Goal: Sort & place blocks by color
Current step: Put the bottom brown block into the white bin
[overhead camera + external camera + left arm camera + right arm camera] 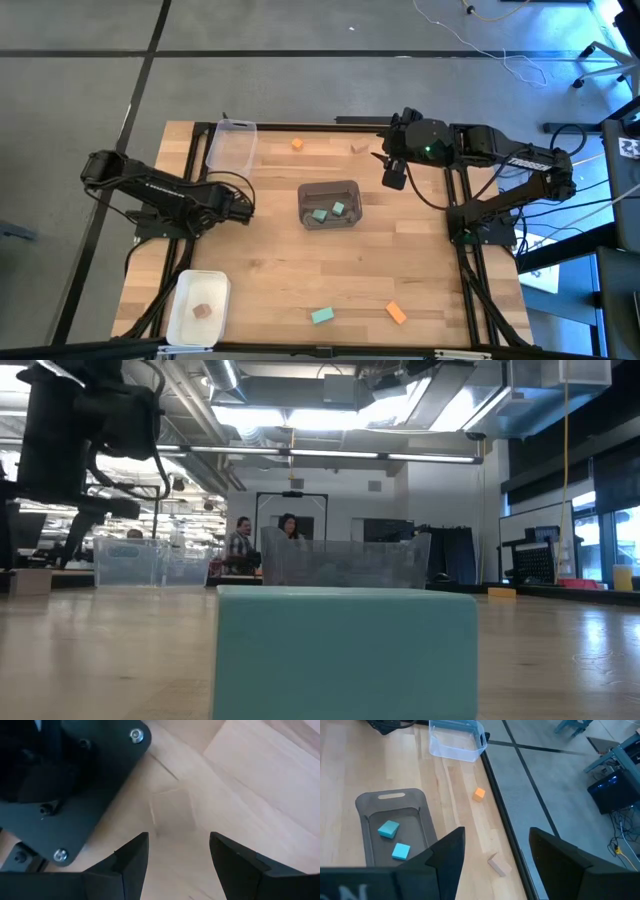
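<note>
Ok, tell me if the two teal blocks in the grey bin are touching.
Apart. The right wrist view shows one teal block and the other with bare floor of the grey bin between them; the high view shows the gap too.

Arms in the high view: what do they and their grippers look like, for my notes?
Both arms are dark, jointed and black-cabled, on black frame rails. The right arm shows a small green light near its wrist. The left gripper and right gripper each have two dark, wedge-shaped fingers; silver screws show on a black plate in the left wrist view.

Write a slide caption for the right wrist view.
Open right gripper above tan block, grey bin beside.
</note>
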Robot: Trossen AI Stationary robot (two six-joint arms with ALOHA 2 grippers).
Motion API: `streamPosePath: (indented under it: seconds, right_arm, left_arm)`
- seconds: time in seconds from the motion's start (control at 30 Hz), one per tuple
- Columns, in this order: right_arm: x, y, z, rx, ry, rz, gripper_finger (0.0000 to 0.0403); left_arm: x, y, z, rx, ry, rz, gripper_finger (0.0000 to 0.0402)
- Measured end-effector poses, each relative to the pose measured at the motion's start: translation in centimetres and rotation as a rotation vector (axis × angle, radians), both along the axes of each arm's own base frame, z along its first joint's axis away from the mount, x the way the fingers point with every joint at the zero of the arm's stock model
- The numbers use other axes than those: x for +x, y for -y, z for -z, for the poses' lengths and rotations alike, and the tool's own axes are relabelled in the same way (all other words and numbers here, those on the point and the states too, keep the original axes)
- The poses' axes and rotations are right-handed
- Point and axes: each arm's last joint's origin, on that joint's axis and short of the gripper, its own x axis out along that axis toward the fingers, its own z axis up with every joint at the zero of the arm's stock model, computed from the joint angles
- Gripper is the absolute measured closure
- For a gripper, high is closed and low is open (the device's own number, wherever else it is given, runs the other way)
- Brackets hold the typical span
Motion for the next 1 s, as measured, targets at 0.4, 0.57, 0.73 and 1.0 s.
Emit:
streamPosePath:
  seconds: [0.4, 0.57, 0.73, 1.0]
  right_arm:
    - [0.0, 0.0, 0.0, -0.001, -0.001, -0.001, 0.0182]
    - [0.0, 0.0, 0.0, -0.002, -0.001, -0.002, 0.0182]
    - [0.0, 0.0, 0.0, -0.002, -0.001, -0.002, 0.0182]
    - [0.0, 0.0, 0.0, -0.004, -0.002, -0.004, 0.0182]
  left_arm:
    - [-0.7, -0.9, 1.8, 0.023, 0.009, -0.054, 0.0200]
    - [-0.8, -1.6, 2.0, 0.090, 0.010, -0.078, 0.0200]
    - [-0.9, -2.3, 2.0, 0.097, 0.007, -0.107, 0.0200]
    - [-0.7, -2.8, 2.0, 0.095, 0.008, -0.054, 0.0200]
